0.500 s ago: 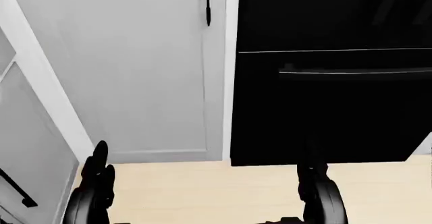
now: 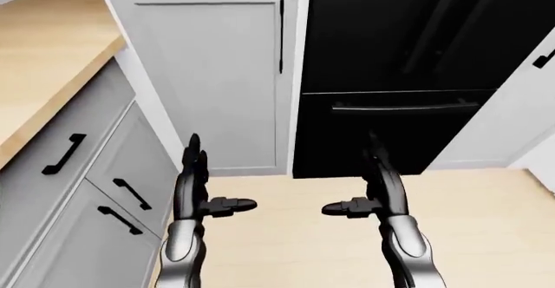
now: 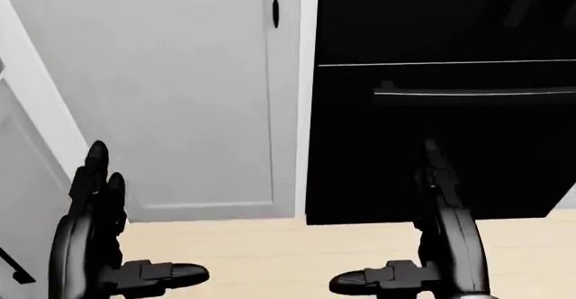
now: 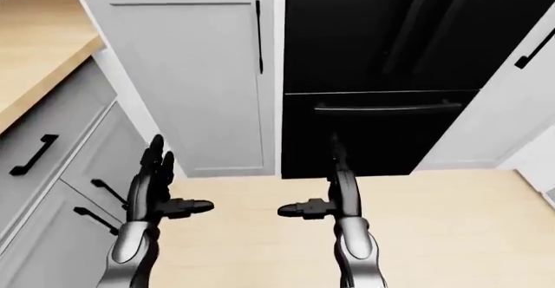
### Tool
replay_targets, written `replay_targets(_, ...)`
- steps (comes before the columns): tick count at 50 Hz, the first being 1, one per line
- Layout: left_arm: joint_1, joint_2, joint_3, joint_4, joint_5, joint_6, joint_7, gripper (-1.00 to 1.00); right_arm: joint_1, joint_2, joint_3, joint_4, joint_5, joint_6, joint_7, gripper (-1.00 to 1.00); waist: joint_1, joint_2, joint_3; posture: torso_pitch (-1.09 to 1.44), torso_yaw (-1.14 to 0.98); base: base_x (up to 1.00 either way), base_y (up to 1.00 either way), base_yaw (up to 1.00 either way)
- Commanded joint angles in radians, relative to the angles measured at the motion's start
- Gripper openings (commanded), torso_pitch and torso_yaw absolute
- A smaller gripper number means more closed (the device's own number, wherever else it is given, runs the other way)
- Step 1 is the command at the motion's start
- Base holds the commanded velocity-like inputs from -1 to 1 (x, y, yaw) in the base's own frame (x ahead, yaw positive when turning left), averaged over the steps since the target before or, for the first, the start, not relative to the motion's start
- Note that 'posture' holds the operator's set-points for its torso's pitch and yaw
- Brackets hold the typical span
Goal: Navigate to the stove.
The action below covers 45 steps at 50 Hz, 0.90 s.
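Observation:
No stove shows in any view. A tall black appliance (image 2: 390, 54) with a horizontal bar handle (image 2: 395, 108) on its lower drawer stands ahead, right of centre. My left hand (image 2: 208, 184) and right hand (image 2: 364, 184) are both raised over the floor. Their fingers point up, their thumbs point inward, and both are open and empty. They also show low in the head view, the left hand (image 3: 108, 238) and the right hand (image 3: 423, 238).
A tall grey cabinet door (image 2: 216, 80) with a black vertical handle stands left of the black appliance. A wooden counter (image 2: 43, 47) over grey drawers (image 2: 121, 193) runs along the left. A white cabinet (image 2: 512, 119) is at the right. Light wood floor (image 2: 295, 249) lies ahead.
In the head view both hands have risen higher, so their thumbs now show. The picture has shifted slightly, so the camera has moved a little.

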Motion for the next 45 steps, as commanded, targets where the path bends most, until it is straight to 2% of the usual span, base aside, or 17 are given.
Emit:
replay_targets(1,-0.016,0.009,0.012,-0.095,0.002,-0.008,0.012,1.00,-0.016,-0.003,-0.014,-0.146,-0.004,0.054,0.006,1.00,0.001,0.000,-0.023,0.00,0.00,0.00,0.00,0.00)
replay_targets(4,-0.005,0.011,0.040,-0.306,-0.056,0.174,0.022,1.00,-0.018,-0.002,-0.034,-0.287,0.017,0.157,0.010,1.00,-0.001,0.002,-0.022,0.00,0.00,0.00,0.00,0.00)
replay_targets(8,-0.007,0.018,0.044,-0.426,-0.059,0.237,0.009,1.00,-0.049,-0.009,-0.051,-0.443,0.025,0.301,0.006,1.00,-0.001,0.001,-0.018,0.00,0.00,0.00,0.00,0.00)
replay_targets(13,-0.036,0.036,0.097,-0.644,-0.105,0.430,0.019,1.00,-0.115,-0.027,-0.089,-0.660,0.054,0.523,-0.008,1.00,0.000,0.003,-0.015,0.00,0.00,0.00,0.00,0.00)
replay_targets(16,-0.072,0.048,0.136,-0.708,-0.151,0.533,0.028,1.00,-0.152,-0.040,-0.088,-0.740,0.053,0.612,-0.016,1.00,0.000,0.004,-0.010,0.00,0.00,0.00,0.00,0.00)
replay_targets(17,-0.072,0.048,0.139,-0.691,-0.152,0.517,0.026,1.00,-0.159,-0.049,-0.078,-0.746,0.041,0.623,-0.013,1.00,0.000,0.004,-0.007,0.00,0.00,0.00,0.00,0.00)
replay_targets(23,-0.091,0.070,0.172,-0.771,-0.177,0.581,0.042,1.00,-0.225,-0.059,-0.147,-0.846,0.089,0.745,-0.022,1.00,0.001,0.007,-0.005,0.00,0.00,0.00,0.00,0.00)
replay_targets(26,-0.118,0.091,0.209,-0.858,-0.214,0.661,0.057,1.00,-0.266,-0.124,-0.174,-0.853,0.181,0.767,-0.094,1.00,0.001,0.006,0.001,0.00,0.00,0.00,0.00,0.00)
replay_targets(28,-0.152,0.106,0.252,-0.901,-0.262,0.725,0.077,1.00,-0.276,-0.190,-0.170,-0.853,0.241,0.763,-0.166,1.00,0.000,0.004,0.005,0.00,0.00,0.00,0.00,0.00)
replay_targets(30,-0.176,0.127,0.276,-0.924,-0.297,0.761,0.099,1.00,-0.290,-0.263,-0.187,-0.853,0.363,0.763,-0.263,1.00,0.000,0.004,0.007,0.00,0.00,0.00,0.00,0.00)
replay_targets(33,-0.180,0.144,0.296,-0.946,-0.334,0.782,0.121,1.00,-0.298,-0.424,-0.205,-0.854,0.617,0.725,-0.471,1.00,0.003,0.001,0.009,0.00,0.00,0.00,0.00,0.00)
replay_targets(35,-0.176,0.150,0.291,-0.950,-0.340,0.777,0.128,1.00,-0.283,-0.494,-0.198,-0.854,0.702,0.689,-0.553,1.00,0.005,0.000,0.011,0.00,0.00,0.00,0.00,0.00)
replay_targets(39,-0.186,0.163,0.300,-0.954,-0.359,0.788,0.141,1.00,-0.270,-0.557,-0.220,-0.854,0.795,0.645,-0.613,1.00,0.005,-0.005,0.016,0.00,0.00,0.00,0.00,0.00)
replay_targets(41,-0.176,0.164,0.285,-0.944,-0.349,0.770,0.139,1.00,-0.266,-0.588,-0.217,-0.854,0.828,0.614,-0.639,1.00,0.005,-0.009,0.019,0.00,0.00,0.00,0.00,0.00)
replay_targets(45,-0.177,0.163,0.278,-0.937,-0.332,0.765,0.132,1.00,-0.255,-0.579,-0.203,-0.854,0.815,0.588,-0.623,1.00,0.004,-0.013,0.022,0.00,0.00,0.00,0.00,0.00)
